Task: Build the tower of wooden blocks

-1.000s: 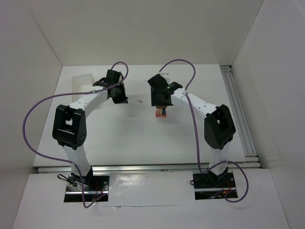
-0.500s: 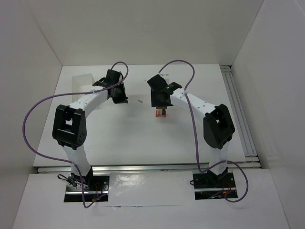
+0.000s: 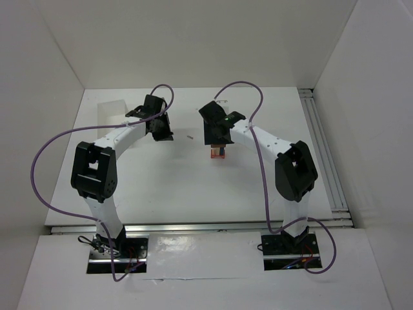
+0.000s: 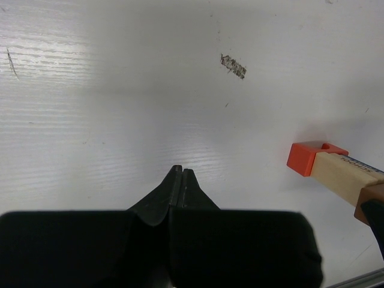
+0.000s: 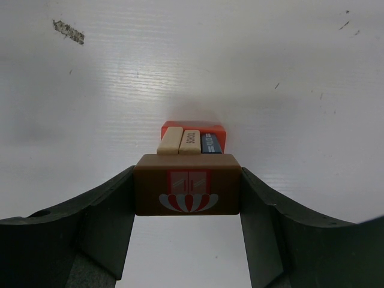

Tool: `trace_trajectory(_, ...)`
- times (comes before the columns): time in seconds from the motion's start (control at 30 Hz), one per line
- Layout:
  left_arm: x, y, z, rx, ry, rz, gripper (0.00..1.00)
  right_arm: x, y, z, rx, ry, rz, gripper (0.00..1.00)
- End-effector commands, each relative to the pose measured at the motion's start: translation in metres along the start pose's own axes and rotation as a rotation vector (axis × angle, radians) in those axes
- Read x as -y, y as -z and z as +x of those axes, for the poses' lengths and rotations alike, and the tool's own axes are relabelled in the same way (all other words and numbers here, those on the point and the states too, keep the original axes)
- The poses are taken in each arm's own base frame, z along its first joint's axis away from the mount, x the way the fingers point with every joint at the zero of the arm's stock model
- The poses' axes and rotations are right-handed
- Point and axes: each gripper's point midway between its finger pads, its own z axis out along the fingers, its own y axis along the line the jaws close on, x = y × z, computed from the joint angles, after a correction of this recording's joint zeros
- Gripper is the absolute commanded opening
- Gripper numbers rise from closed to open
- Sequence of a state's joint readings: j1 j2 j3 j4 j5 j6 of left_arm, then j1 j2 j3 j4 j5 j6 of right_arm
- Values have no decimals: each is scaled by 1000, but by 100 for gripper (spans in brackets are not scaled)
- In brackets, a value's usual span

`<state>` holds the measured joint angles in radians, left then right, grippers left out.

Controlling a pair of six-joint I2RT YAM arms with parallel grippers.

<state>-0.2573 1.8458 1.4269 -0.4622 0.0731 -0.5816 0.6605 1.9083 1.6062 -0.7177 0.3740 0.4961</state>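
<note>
The wood block tower (image 3: 217, 154) stands mid-table under my right gripper (image 3: 217, 143). In the right wrist view an orange-red block (image 5: 193, 126) lies at the bottom. Two pale blocks (image 5: 170, 140) and a blue block (image 5: 211, 143) stand on it. A brown block (image 5: 188, 185) with a printed door lies across their tops. My right gripper (image 5: 188, 198) is shut on the brown block, a finger pressed to each end. In the left wrist view the tower (image 4: 342, 177) shows at the right edge. My left gripper (image 4: 181, 174) is shut and empty, to the tower's left (image 3: 164, 134).
A translucent white tub (image 3: 110, 108) sits at the back left of the table. A small scuff mark (image 4: 233, 66) lies on the white surface between the arms. A metal rail (image 3: 322, 148) runs along the table's right edge, and white walls enclose the space.
</note>
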Motion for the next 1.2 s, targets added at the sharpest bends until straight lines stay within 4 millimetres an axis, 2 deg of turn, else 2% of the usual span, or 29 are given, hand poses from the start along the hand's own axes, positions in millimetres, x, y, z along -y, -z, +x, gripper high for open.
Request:
trace_trajectory(0.0, 4, 9, -8, 35, 8, 21, 0, -11, 6, -8, 21, 14, -17, 61)
trace_trajectory(0.03, 4, 9, -8, 35, 8, 21, 0, -11, 6, -8, 21, 14, -17, 61)
trace_trajectory(0.13, 4, 9, -8, 35, 8, 21, 0, -11, 6, -8, 21, 14, -17, 69)
trace_trajectory(0.37, 4, 9, -8, 35, 8, 21, 0, -11, 6, -8, 21, 14, -17, 77)
trace_trajectory(0.9, 4, 7, -10, 35, -1, 21, 0, -12, 12, -15, 41, 18, -3, 80)
trace_trajectory(0.97, 4, 7, -10, 35, -1, 21, 0, -10, 12, -13, 32, 22, 2, 83)
trace_trajectory(1.07, 4, 7, -10, 35, -1, 21, 0, -9, 23, -28, 64, 21, 14, 92)
trace_trajectory(1.17, 4, 7, -10, 35, -1, 21, 0, -1, 43, -56, 131, 12, 60, 100)
